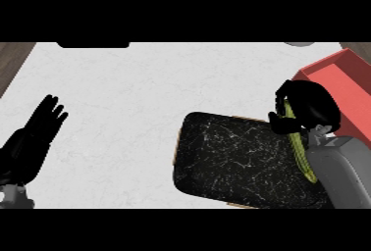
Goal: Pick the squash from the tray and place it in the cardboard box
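A long green squash [298, 147] runs along the right side of the black speckled tray [232, 157], lifted at its upper end. My right hand [310, 109] is curled round the squash's upper part, above the tray's far right corner. Right beside that hand sits the red box [340, 83], at the right edge of the view. The lower end of the squash is visible just left of my right forearm. My left hand [38, 128] rests open at the left edge, fingers up, away from everything.
A dark object [92, 45] sits at the counter's far edge at upper left, and a small grey thing [299, 43] at the far edge to the right. The white counter [116, 122] stretches between my left hand and the tray.
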Robot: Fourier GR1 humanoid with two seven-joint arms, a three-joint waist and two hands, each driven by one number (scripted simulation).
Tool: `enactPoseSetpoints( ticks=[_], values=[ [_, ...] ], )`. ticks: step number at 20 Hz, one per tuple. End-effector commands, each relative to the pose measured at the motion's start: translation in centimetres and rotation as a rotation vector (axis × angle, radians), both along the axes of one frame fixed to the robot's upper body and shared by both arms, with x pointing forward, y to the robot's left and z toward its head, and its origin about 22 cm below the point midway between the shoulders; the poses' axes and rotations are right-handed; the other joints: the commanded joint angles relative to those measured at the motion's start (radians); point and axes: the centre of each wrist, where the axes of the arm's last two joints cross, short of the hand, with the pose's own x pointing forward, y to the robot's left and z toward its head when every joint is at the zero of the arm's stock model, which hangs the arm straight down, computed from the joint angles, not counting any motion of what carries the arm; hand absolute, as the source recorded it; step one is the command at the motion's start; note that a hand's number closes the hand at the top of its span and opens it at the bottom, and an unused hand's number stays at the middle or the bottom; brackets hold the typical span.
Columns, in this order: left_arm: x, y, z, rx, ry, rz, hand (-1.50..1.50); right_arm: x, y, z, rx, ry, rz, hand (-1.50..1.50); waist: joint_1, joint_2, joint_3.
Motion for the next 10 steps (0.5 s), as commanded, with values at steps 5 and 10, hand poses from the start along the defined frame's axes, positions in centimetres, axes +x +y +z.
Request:
enactPoseSetpoints(
  ticks=[5,10],
  values=[
    [0.0,-0.2,1.9,0.01,0.0,-0.018,0.0,-2.8,2.5,10.3,0.022,-0.309,-0.077,1.5,0.001,-0.005,0.0],
    [-0.1,0.5,0.6,-0.007,-0.003,-0.006,0.0,-2.6,-0.3,13.4,0.033,-0.424,-0.249,1.5,0.004,0.001,0.0]
  ],
)
